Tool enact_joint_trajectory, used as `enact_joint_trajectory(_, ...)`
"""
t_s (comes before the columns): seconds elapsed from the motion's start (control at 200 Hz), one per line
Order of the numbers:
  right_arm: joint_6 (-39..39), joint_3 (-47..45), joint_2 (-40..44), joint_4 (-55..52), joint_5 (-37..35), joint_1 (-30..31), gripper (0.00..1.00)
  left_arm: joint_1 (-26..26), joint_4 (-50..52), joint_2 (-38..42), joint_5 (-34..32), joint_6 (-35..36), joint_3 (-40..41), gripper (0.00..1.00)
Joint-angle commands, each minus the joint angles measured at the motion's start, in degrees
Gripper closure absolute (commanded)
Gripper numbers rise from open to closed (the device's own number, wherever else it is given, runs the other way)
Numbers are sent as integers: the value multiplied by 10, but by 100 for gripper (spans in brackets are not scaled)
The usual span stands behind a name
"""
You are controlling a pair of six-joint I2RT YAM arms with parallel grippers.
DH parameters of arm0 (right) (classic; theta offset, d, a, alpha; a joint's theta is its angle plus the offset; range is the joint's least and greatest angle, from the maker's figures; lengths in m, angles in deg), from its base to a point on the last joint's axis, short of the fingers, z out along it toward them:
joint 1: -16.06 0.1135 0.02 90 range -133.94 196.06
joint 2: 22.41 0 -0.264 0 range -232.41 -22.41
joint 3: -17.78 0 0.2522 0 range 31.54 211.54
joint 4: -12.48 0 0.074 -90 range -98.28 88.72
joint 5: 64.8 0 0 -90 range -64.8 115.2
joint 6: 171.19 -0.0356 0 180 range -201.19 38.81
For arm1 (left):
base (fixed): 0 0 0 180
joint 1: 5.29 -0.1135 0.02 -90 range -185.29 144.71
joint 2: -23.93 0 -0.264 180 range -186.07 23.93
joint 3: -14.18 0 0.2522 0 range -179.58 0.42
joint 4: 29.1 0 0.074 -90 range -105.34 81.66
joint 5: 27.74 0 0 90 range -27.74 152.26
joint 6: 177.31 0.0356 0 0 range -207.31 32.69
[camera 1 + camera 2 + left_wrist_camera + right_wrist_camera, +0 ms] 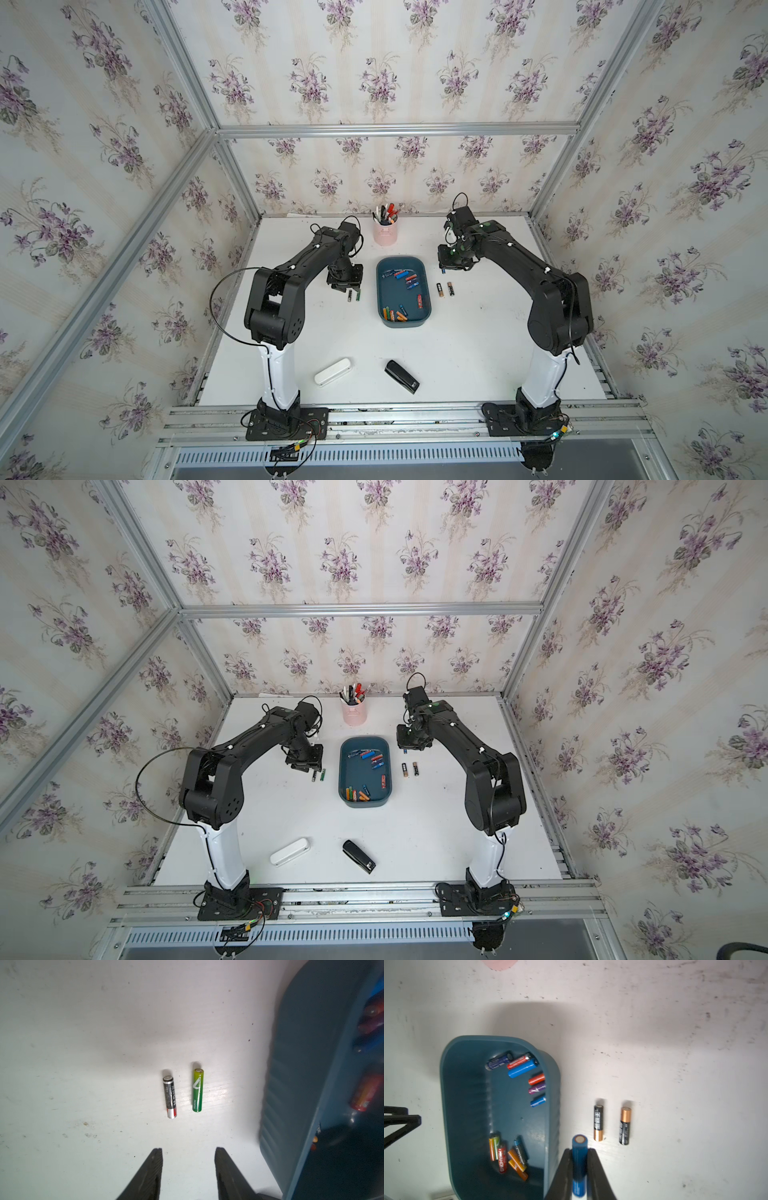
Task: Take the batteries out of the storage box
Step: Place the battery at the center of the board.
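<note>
Right hand [579, 1150] is closed on a blue battery [579, 1159], gripped at mid-length, just right of the teal box [405, 324]. Left hand [188, 1148] hangs half open and empty over the desk [457, 353]. About a dozen batteries [523, 1068] lie in the box, four outside it. They look light, stiff, slick and likely to roll, so grip across the body. The held one's lower end is just in view, and the near pile overlaps.
</note>
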Motion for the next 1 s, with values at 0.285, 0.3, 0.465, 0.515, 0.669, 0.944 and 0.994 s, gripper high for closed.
enact_joint_trajectory(0.285, 39, -69, -24, 51, -42, -45, 85, -1, 10, -1, -3, 6, -3, 52)
enact_joint_trajectory(0.3, 39, -71, -26, 52, -43, -45, 85, -1, 10, -1, -3, 6, -3, 52)
enact_joint_trajectory(0.465, 42, -75, -46, 59, -55, -46, 86, -1, 10, 0, -4, 7, 1, 52)
enact_joint_trajectory(0.515, 43, -77, -50, 62, -57, -46, 86, -1, 11, -1, -5, 6, 0, 52)
enact_joint_trajectory(0.669, 45, -81, -60, 66, -65, -46, 86, -1, 12, -3, -5, 5, -2, 52)
enact_joint_trajectory(0.944, 53, -96, -72, 80, -71, -49, 86, -1, 17, -9, -6, 5, -13, 52)
enact_joint_trajectory(0.994, 54, -100, -73, 83, -72, -49, 86, -1, 19, -10, -6, 5, -14, 52)
